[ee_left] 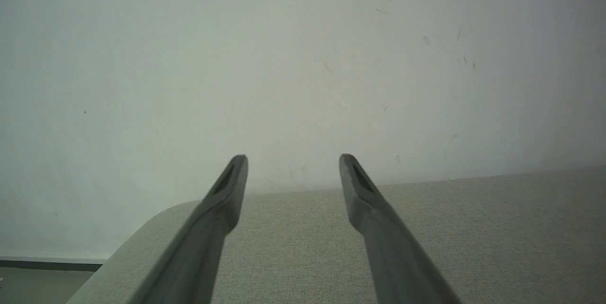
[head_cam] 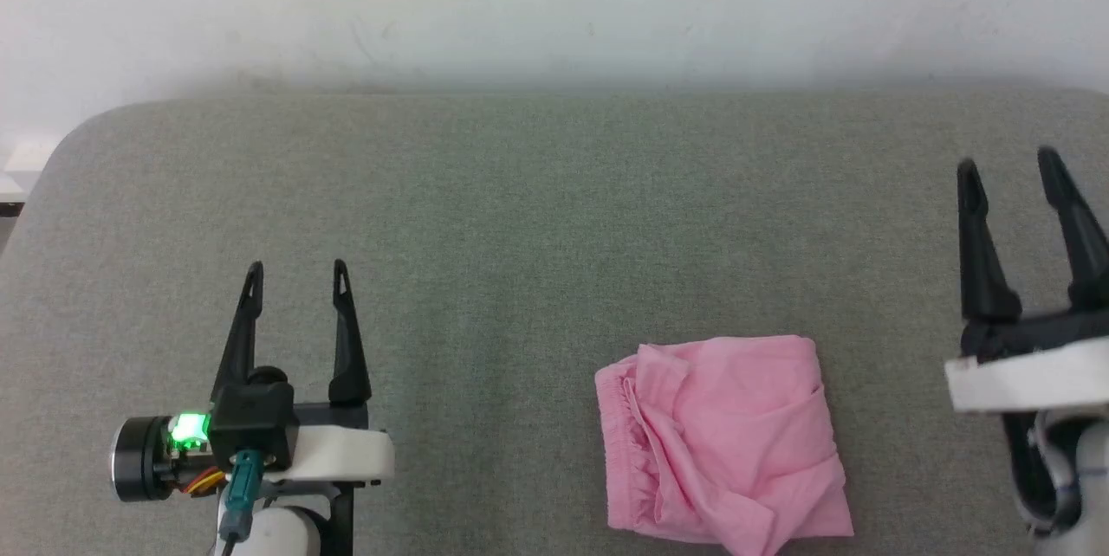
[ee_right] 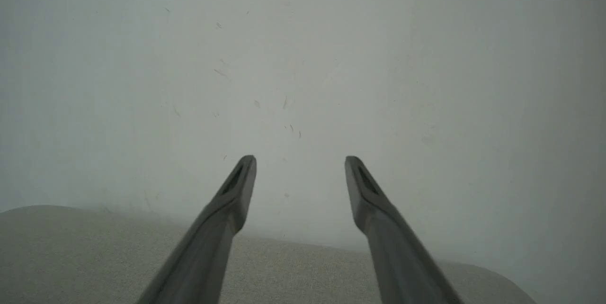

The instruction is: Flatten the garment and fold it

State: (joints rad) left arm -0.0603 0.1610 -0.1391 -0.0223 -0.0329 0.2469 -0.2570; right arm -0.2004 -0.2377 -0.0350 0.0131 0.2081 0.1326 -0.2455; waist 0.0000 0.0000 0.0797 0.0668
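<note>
The pink garment (head_cam: 723, 443) lies in a compact, wrinkled bundle on the grey cushioned surface (head_cam: 520, 218), near the front edge, right of centre. Its gathered waistband runs down the bundle's left side; no label is visible. My left gripper (head_cam: 297, 270) stands open well to the left of the garment, with nothing between its fingers. My right gripper (head_cam: 1009, 164) is open too, to the right of the garment and farther back. In the left wrist view my left gripper (ee_left: 293, 158) points at the wall, and so does my right gripper (ee_right: 301, 159) in the right wrist view.
A white wall (head_cam: 554, 2) rises directly behind the surface's far edge. The surface has a rounded far-left corner (head_cam: 87, 127), beyond which a bit of floor (ee_left: 38, 285) drops away. Bare grey fabric spreads between the grippers and behind the garment.
</note>
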